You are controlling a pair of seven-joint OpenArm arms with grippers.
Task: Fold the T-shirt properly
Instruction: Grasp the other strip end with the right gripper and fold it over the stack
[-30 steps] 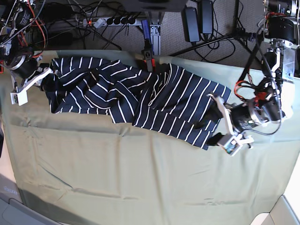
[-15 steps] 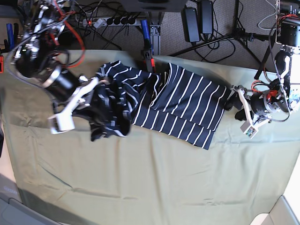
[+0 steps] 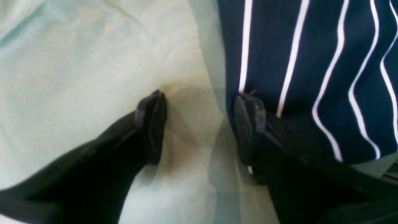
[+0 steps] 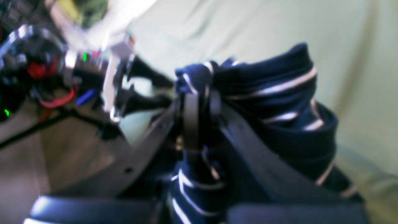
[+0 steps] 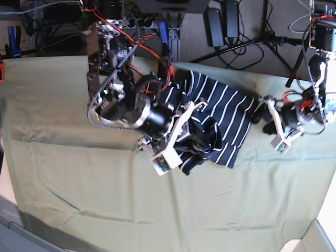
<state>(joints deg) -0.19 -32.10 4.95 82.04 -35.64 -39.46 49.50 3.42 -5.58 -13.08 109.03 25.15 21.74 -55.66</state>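
Note:
The navy white-striped T-shirt [image 5: 226, 110] lies bunched at the middle right of the pale green cloth [image 5: 157, 210]. My right gripper [image 5: 195, 122] is shut on a gathered fold of the shirt and holds it over the shirt's flat part. In the right wrist view the gripper [image 4: 199, 93] pinches the striped fabric [image 4: 279, 93], which hangs in folds. My left gripper [image 5: 261, 122] is open at the shirt's right edge. In the left wrist view the gripper [image 3: 202, 124] is empty over the cloth, with one fingertip [image 3: 248, 124] at the shirt's edge [image 3: 311, 46].
Cables, a power strip and power bricks [image 5: 220, 21] lie beyond the table's far edge, with tripod legs [image 5: 262, 39] at the back right. The green cloth [image 3: 77, 62] covers the table. The right arm's body [image 5: 126, 102] stands over the table's middle.
My right gripper has carried the shirt's left part from the far left across onto its right part. My left gripper has drawn back right.

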